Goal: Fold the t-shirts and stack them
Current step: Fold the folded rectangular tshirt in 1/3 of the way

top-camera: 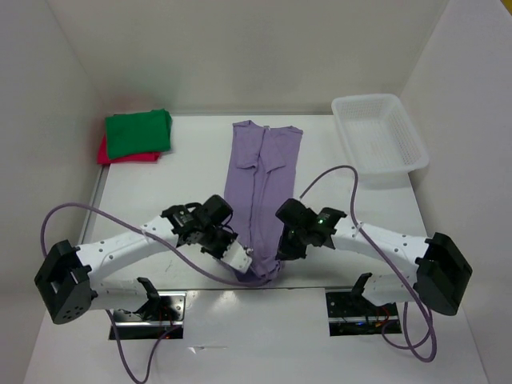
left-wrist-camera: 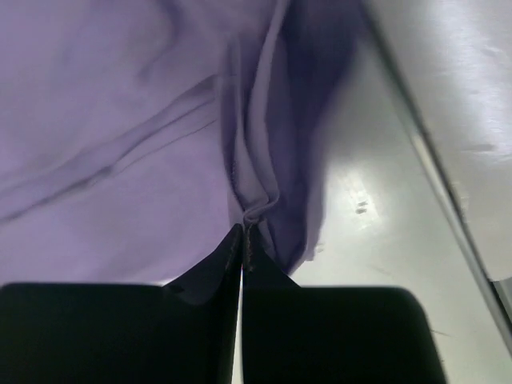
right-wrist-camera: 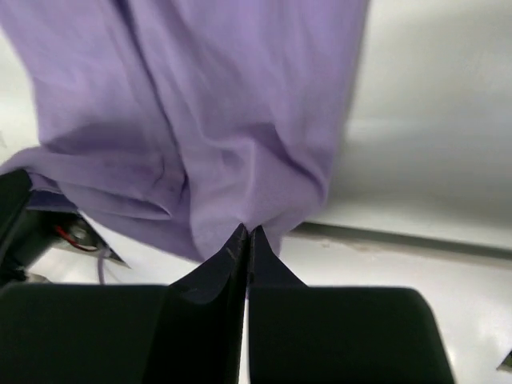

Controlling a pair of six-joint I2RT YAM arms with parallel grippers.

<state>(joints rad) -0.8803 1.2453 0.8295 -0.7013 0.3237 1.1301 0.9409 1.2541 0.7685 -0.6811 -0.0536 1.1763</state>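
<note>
The lavender t-shirt lies as a long narrow strip down the middle of the table, sleeves folded in, collar end far. Its near hem is pinched at both corners. My left gripper is shut on the near left part of the hem, where cloth bunches at its tips. My right gripper is shut on the near right part, with purple cloth gathered at its tips. A folded green t-shirt rests on a folded red t-shirt at the far left.
A white plastic basket stands at the far right corner. White walls close the table at the back and sides. The table's near edge runs just in front of the held hem, with both arm bases below it.
</note>
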